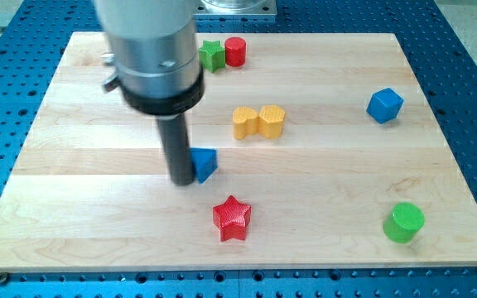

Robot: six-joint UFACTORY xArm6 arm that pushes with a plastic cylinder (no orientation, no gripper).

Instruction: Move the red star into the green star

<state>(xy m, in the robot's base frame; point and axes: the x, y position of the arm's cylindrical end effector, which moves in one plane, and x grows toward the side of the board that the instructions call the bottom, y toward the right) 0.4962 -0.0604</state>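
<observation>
My tip [182, 181] rests on the wooden counter [73, 215], touching the left side of a blue triangular block [204, 163]. Just below and to the view's right of that block sits the red star [232, 218], apart from it. Near the view's top edge, the green star [212, 55] stands against a red cylinder [236, 51] on its right. In the middle, two yellow blocks [258, 122] touch side by side. A blue cube [384, 105] lies toward the view's right, and a green cylinder [404, 223] sits near the lower right corner.
</observation>
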